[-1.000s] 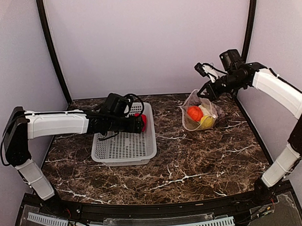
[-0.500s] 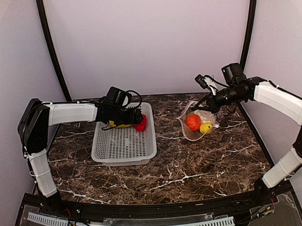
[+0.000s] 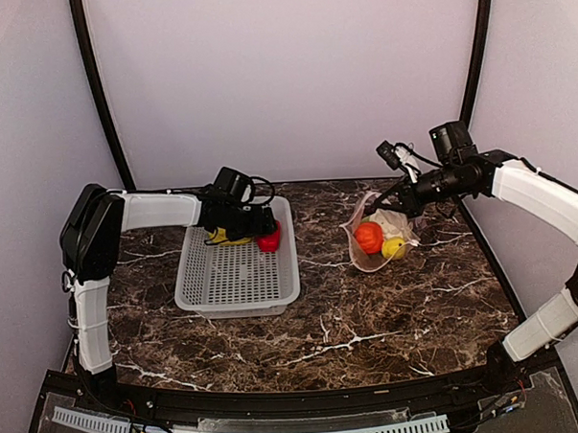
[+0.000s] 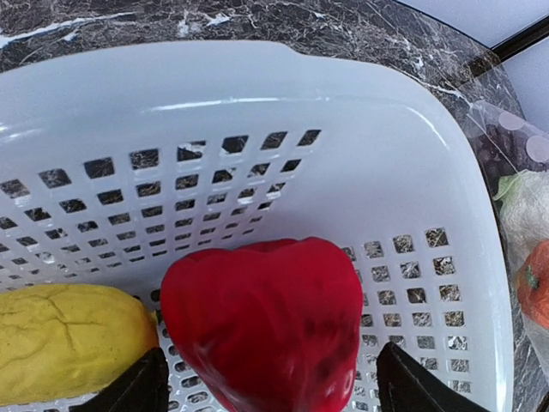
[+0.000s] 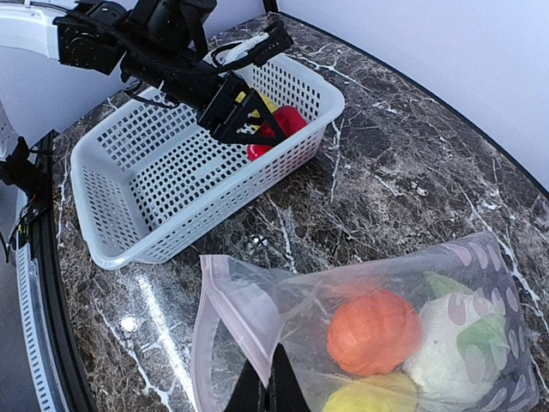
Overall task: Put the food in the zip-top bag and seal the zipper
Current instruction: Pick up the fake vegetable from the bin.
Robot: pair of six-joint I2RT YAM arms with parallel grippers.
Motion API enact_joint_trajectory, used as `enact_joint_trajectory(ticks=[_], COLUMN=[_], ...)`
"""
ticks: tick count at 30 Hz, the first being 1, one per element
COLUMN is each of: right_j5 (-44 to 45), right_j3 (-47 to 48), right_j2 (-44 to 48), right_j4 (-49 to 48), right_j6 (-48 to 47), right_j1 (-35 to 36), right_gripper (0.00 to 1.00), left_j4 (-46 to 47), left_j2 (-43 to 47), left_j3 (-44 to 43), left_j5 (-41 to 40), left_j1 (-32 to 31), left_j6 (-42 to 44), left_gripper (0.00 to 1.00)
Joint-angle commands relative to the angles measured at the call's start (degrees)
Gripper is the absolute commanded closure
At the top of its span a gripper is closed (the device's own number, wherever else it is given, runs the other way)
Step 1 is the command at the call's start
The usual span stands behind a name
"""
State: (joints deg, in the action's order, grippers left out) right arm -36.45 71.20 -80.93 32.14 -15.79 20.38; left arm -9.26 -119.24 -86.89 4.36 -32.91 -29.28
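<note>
A red pepper piece [image 4: 266,318] and a yellow piece [image 4: 69,339] lie at the far end of the white mesh basket [image 4: 257,94]. My left gripper [image 4: 270,390] is open, with one finger on each side of the red pepper and a gap showing on the right. In the top view it [image 3: 259,225] hovers over the red piece [image 3: 268,241]. My right gripper [image 5: 270,386] is shut on the mouth edge of the clear zip-top bag [image 5: 343,292], holding it up and open. The pinkish zipper strip [image 5: 199,343] curves round the mouth. Inside are an orange piece [image 5: 373,330], a yellow piece [image 5: 369,396] and a whitish-green cabbage piece [image 5: 446,343].
The basket [image 3: 237,303] sits left of centre on the dark marble table [image 3: 370,318]. The bag [image 3: 376,237] rests at the back right, its mouth facing the basket. Black frame posts [image 3: 99,90] stand at both back corners in front of pale walls.
My left arm has folded back and its gripper has shifted slightly toward the basket's far edge, uncovering the yellow piece. My right gripper has lowered a little with the bag.
</note>
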Motion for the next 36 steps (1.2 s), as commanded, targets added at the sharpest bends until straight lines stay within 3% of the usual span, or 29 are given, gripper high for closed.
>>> enact_joint_trajectory(ticks=[1, 12, 16, 18, 24, 36], right_j5=[-1.97, -1.96, -1.61, -1.26, -1.48, -1.42], right_j3=[-1.00, -1.04, -1.02, -1.13, -1.14, -1.24], right_j2=[1.57, 1.48, 1.62, 1.75, 1.01, 0.35], right_j4=[-2.25, -2.03, -2.04, -2.04, -2.04, -2.12], right_j6=[-0.48, -0.44, -0.52, -0.75, -0.80, -0.76], right_j1=[0.10, 0.10, 0.10, 0.07, 0.01, 0.01], right_gripper=[1.00, 1.00, 1.00, 1.00, 1.00, 1.00], left_j4=[-2.30, -5.10, -5.02, -4.82, -0.73, 2.48], left_j2=[-1.35, -6.44, -6.26, -5.71, -0.51, 13.40], left_j3=[-2.74, -6.84, -6.14, -5.73, -0.83, 8.93], left_j5=[2.03, 2.46, 2.75, 2.91, 2.39, 0.09], left_j1=[0.04, 0.04, 0.03, 0.03, -0.13, -1.08], left_j6=[-1.46, -1.78, -2.08, -2.05, -1.88, -0.56], left_gripper=[0.17, 0.20, 0.28, 0.37, 0.58, 0.62])
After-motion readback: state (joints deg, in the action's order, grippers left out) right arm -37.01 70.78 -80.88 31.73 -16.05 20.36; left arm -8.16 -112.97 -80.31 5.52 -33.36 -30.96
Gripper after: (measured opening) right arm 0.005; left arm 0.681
